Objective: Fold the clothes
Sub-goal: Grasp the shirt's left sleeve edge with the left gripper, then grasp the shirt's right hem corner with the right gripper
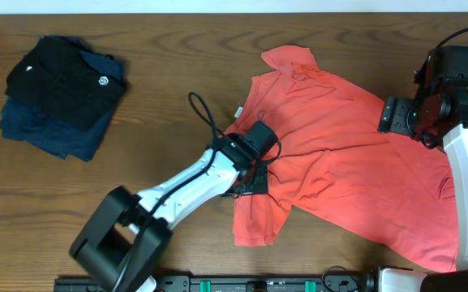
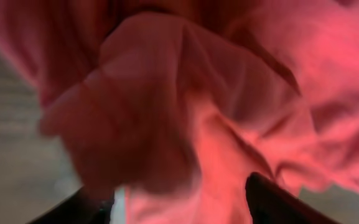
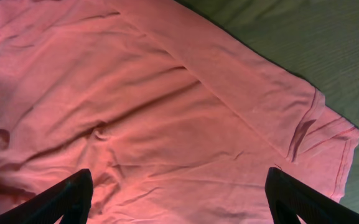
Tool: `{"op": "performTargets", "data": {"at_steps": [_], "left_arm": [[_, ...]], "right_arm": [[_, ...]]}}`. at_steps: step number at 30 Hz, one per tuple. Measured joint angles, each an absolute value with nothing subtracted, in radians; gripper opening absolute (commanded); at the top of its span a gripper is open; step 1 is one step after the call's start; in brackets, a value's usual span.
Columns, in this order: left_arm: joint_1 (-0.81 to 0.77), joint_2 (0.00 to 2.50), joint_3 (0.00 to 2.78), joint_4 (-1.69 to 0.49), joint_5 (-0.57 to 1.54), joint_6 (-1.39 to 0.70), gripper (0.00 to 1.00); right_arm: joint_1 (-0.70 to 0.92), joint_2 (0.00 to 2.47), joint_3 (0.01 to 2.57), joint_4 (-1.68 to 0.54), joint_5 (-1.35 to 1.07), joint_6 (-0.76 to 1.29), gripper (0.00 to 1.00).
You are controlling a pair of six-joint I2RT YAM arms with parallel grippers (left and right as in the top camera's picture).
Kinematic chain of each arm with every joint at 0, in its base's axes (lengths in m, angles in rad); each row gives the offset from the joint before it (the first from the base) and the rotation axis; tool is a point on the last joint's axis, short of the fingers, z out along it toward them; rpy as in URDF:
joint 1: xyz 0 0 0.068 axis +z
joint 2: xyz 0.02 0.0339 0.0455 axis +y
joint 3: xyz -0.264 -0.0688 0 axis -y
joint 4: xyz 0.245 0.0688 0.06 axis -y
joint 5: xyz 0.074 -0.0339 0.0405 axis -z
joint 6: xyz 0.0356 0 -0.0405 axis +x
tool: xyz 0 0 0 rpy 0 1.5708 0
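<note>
Layout: coral T-shirt [image 1: 339, 162] spread on table [image 1: 161, 73], dark garment pile [image 1: 63, 93] well to its left. Left gripper [image 2: 179, 202] at its left edge, cloth bunched between the fingers; we cannot tell whether they clamp it. We judge this readies a fold. Right gripper [image 3: 179, 199] hovers over its lower body, fingers apart.

Even soft overhead light, left wrist view blurred, right wrist sharp
</note>
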State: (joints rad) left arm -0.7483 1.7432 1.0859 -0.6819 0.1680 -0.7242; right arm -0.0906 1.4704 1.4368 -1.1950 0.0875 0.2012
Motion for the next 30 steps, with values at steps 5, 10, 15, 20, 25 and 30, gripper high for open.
{"op": "performTargets", "data": {"at_steps": [5,10,15,20,25,30], "left_arm": [[-0.748,1.789,1.085,-0.67,0.164,-0.732,0.06],[-0.73,1.78,1.085,-0.697,0.161,-0.72,0.06],[-0.633,1.643,1.086,-0.831,0.159,-0.672,0.06],[-0.479,1.43,1.102,-0.913,0.158,-0.638,0.06],[-0.414,1.332,1.105,-0.943,0.154,-0.627,0.06],[-0.417,1.335,1.106,-0.991,0.154,-0.626,0.06]], "right_arm": [[-0.091,1.47,1.437,-1.246,0.088,0.202,0.83],[-0.091,1.47,1.424,-1.301,0.091,0.241,0.77],[-0.093,1.467,1.313,-1.277,0.096,0.303,0.29],[-0.113,1.467,1.126,-1.208,0.095,0.339,0.01],[-0.12,1.467,0.988,-1.137,0.071,0.353,0.01],[-0.12,1.465,0.856,-1.039,0.017,0.36,0.01]]}}
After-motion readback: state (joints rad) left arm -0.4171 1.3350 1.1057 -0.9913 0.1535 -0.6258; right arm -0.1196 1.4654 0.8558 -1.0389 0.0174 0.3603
